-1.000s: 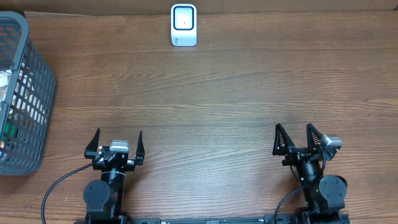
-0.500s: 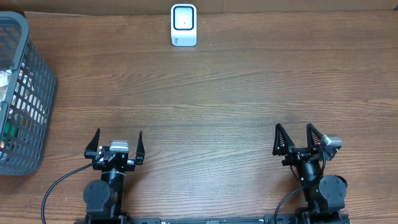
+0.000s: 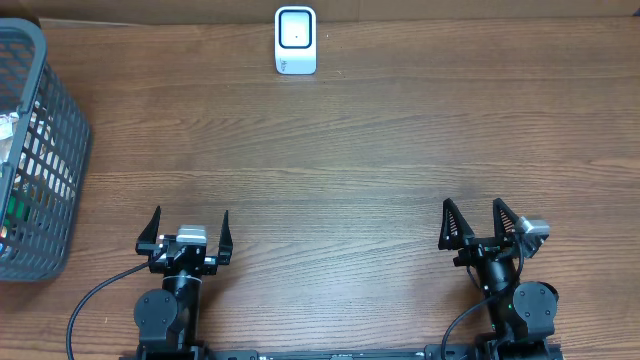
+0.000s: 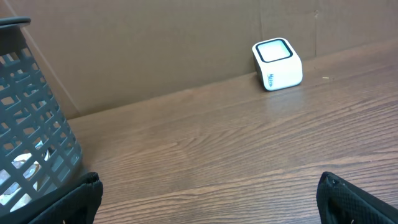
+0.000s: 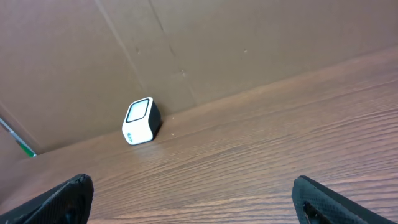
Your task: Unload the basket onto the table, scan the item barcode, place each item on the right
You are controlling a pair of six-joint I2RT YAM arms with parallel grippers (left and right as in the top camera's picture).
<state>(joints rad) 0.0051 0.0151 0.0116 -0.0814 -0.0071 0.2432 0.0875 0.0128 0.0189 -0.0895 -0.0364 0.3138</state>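
I had both arms parked at the near edge of the table, one on each side, so the middle was free to work in. The left gripper was spread wide open and held nothing. The right gripper was wide open too, and it held nothing.

The scanner was a small white box with a dark-rimmed pale window on top. It sat at the far edge of the table, right up against the brown wall, well apart from both grippers. I think it was put there so either arm could bring a thing up to its window. Both wrist cameras looked toward it.

The gray basket stood at the left edge, closer to the left arm. The things inside showed through the holes as bits of white and green. The item to scan must have been one of them, but I could not tell which. So I judged the left gripper should go and get it.

There was small blue writing on the side of the scanner, too tiny for me to read. I saw no barcode and no other words.
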